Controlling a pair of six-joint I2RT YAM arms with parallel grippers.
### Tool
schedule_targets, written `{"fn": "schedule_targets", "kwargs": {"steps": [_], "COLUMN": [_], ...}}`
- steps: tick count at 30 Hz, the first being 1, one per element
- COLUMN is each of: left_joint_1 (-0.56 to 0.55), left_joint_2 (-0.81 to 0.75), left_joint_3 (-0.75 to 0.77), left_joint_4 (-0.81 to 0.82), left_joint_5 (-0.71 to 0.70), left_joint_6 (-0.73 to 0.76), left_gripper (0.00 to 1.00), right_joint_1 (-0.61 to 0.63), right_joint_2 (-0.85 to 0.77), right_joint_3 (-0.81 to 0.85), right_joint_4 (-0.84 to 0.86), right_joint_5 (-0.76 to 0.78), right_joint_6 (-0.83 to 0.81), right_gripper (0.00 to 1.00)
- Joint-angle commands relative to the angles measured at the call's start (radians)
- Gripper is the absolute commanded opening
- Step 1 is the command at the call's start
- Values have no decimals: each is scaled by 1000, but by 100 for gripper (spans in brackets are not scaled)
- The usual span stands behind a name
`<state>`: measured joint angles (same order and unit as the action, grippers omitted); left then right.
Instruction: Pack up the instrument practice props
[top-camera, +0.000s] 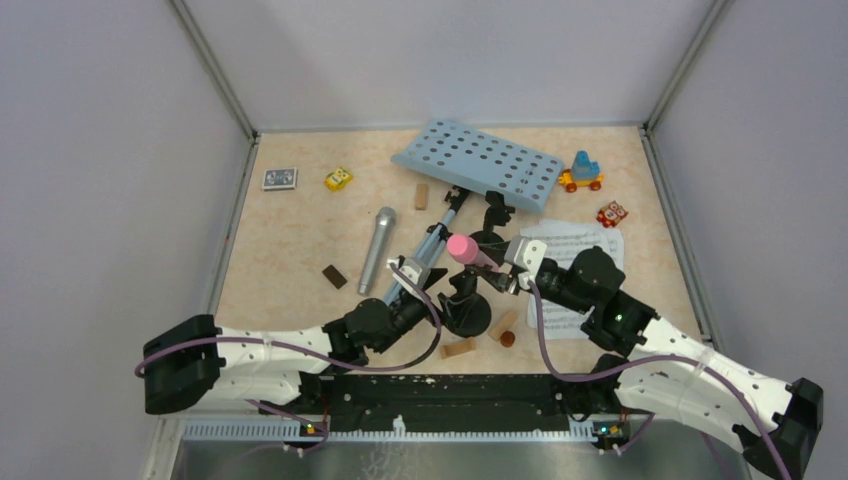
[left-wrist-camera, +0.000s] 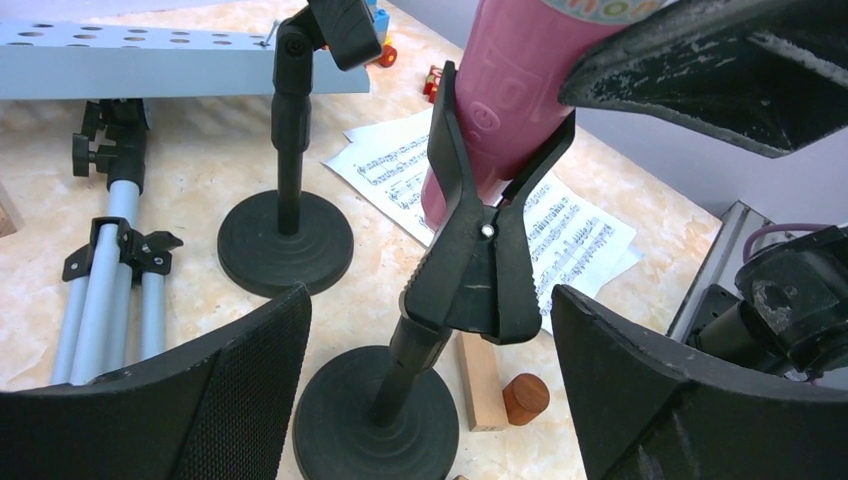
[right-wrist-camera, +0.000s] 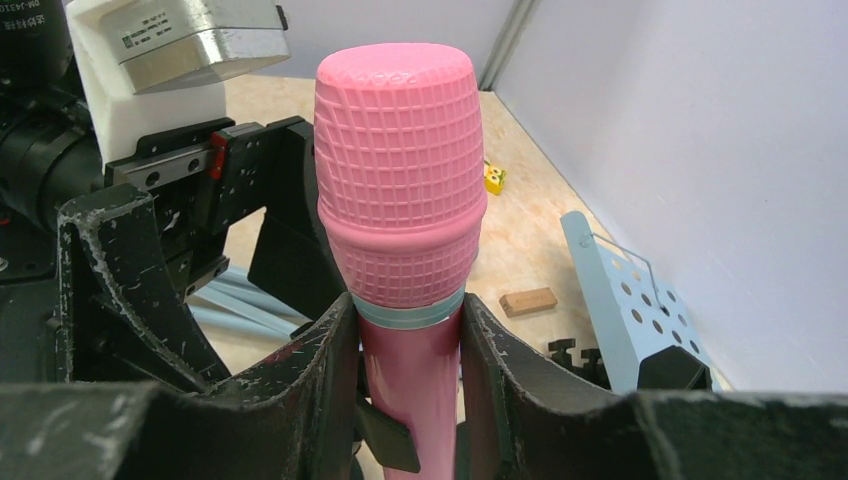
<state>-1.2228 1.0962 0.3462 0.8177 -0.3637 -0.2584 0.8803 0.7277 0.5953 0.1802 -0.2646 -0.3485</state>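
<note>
A pink microphone (top-camera: 468, 249) sits clamped in the clip of a black round-based mic holder (top-camera: 466, 312) at the table's middle. My right gripper (right-wrist-camera: 410, 330) is shut on the pink microphone (right-wrist-camera: 400, 200) just under its head. My left gripper (left-wrist-camera: 430, 300) stands open, its fingers (left-wrist-camera: 210, 400) either side of that mic holder (left-wrist-camera: 470, 280) without touching it. The second mic holder (left-wrist-camera: 285, 235) stands behind, empty. A silver microphone (top-camera: 377, 250) lies flat to the left. The pale blue music rack (top-camera: 480, 163) lies tipped over on its tripod legs (top-camera: 428, 248). Sheet-music pages (top-camera: 580, 245) lie under my right arm.
Toy vehicles sit at the back: yellow (top-camera: 338, 179), blue and orange (top-camera: 581, 173), red (top-camera: 612, 213). Wooden blocks are scattered (top-camera: 421, 195), (top-camera: 334, 276), (top-camera: 459, 347), with a brown cylinder (left-wrist-camera: 525, 398) beside the near holder's base. A small printed card (top-camera: 280, 178) lies back left. Walls enclose three sides.
</note>
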Motion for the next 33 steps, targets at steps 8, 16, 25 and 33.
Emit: {"fn": "schedule_targets", "kwargs": {"steps": [8, 16, 25, 33], "left_joint_1": [-5, -4, -4, -4], "left_joint_2": [-5, -13, -18, -9], "left_joint_3": [61, 69, 65, 66], "left_joint_4": [61, 75, 114, 115], "left_joint_5": [68, 123, 171, 204], "left_joint_6": [131, 236, 266, 279], "left_gripper": [98, 99, 98, 82], "right_joint_1": [18, 22, 24, 25], "right_joint_2": [2, 2, 3, 0], "right_joint_3": [5, 4, -1, 2], "right_joint_4": [27, 21, 14, 11], "right_joint_5": [20, -2, -2, -6], "right_joint_6": [58, 59, 62, 65], "right_gripper": [0, 0, 0, 0]}}
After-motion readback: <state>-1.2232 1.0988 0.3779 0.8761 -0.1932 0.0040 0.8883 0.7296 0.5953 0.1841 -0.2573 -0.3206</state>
